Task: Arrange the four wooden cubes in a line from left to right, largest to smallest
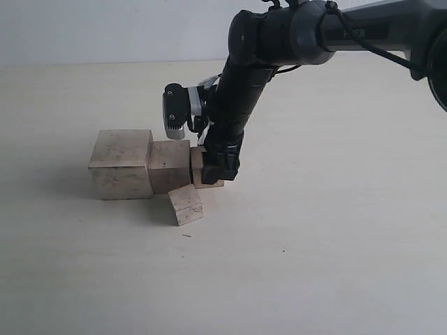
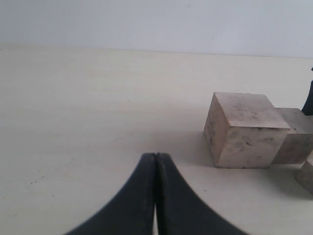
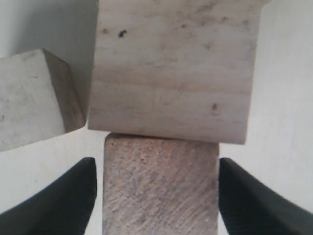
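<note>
Four pale wooden cubes sit mid-table. The largest cube (image 1: 120, 164) (image 2: 244, 129) stands at the left with the second-largest cube (image 1: 170, 166) (image 2: 296, 137) (image 3: 173, 68) touching its right side. A smaller cube (image 1: 198, 165) (image 3: 160, 186) rests against that one, and my right gripper (image 1: 215, 174) (image 3: 156, 164) is down around it, open, with narrow gaps beside its fingers (image 3: 68, 196). Another small cube (image 1: 186, 204) (image 3: 34, 98) (image 2: 308, 174) lies turned at an angle just in front of the row. My left gripper (image 2: 155, 155) is shut on nothing, high over the table left of the cubes.
The right arm (image 1: 244, 77) reaches down from the upper right and hides part of the third cube in the exterior view. Pale tabletop (image 1: 314, 265) extends on all sides of the cubes. A white wall (image 1: 105, 28) runs along the back.
</note>
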Available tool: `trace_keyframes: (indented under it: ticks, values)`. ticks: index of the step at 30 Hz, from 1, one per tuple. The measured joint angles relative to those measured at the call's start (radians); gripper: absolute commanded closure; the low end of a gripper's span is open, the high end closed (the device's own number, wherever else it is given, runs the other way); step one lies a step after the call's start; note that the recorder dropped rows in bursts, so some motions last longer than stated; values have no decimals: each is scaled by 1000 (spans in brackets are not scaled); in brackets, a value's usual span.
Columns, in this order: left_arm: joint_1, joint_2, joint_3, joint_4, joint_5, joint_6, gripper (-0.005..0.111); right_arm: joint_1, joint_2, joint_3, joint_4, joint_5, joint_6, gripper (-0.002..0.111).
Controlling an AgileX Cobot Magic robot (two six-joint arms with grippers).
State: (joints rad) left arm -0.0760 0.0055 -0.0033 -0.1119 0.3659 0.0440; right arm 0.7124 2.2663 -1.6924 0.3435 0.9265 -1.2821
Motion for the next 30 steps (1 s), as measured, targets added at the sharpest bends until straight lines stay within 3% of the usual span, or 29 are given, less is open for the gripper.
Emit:
trace_keyframes:
  ticks: [15, 18, 24, 30]
  values:
    - [0, 0, 0, 0, 0, 0, 107, 0, -91, 0, -22, 2, 195, 35]
    - [0, 0, 0, 0, 0, 0, 107, 0, -127, 0, -29, 47, 333, 39]
    - [0, 0, 0, 0, 0, 0, 107, 2, -176, 0, -22, 234, 617, 57]
    - [0, 0, 0, 0, 0, 0, 107, 37, -210, 0, 87, 285, 907, 58]
